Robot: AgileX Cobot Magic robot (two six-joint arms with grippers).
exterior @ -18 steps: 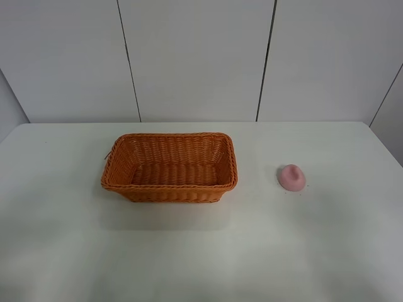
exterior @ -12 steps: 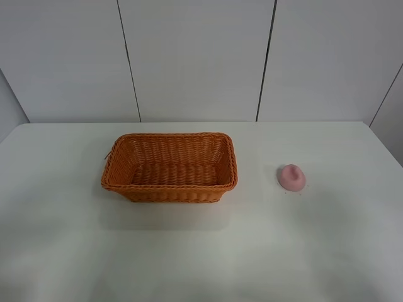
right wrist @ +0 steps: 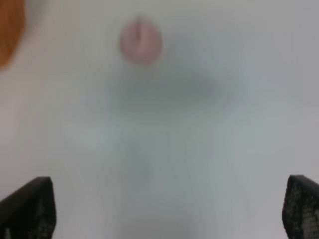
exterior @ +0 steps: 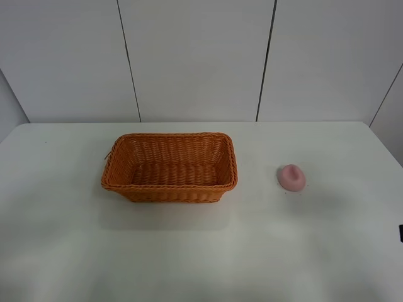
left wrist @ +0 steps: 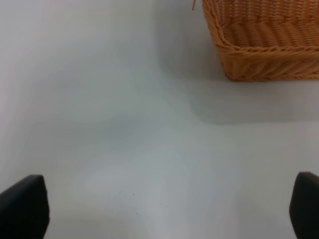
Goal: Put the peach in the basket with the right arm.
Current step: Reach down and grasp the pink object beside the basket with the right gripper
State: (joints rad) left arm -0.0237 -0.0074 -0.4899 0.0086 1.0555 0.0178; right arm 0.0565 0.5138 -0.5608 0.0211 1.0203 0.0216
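showing peach [right wrist: 141, 40] blurred, basket [right wrist: 9, 30] cut off, right hand [right wrist: 163, 209] spread, mostly cropped

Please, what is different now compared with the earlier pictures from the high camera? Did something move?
A small dark piece, probably the right arm, has come into the high view at its right edge, near the front of the table. Nothing was taken hold of or let go. The peach lies on the table to the right of the basket, as before. Neither has moved.

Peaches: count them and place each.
1. The peach lies on the white table, right of the wicker basket and apart from it; none shows inside the basket.
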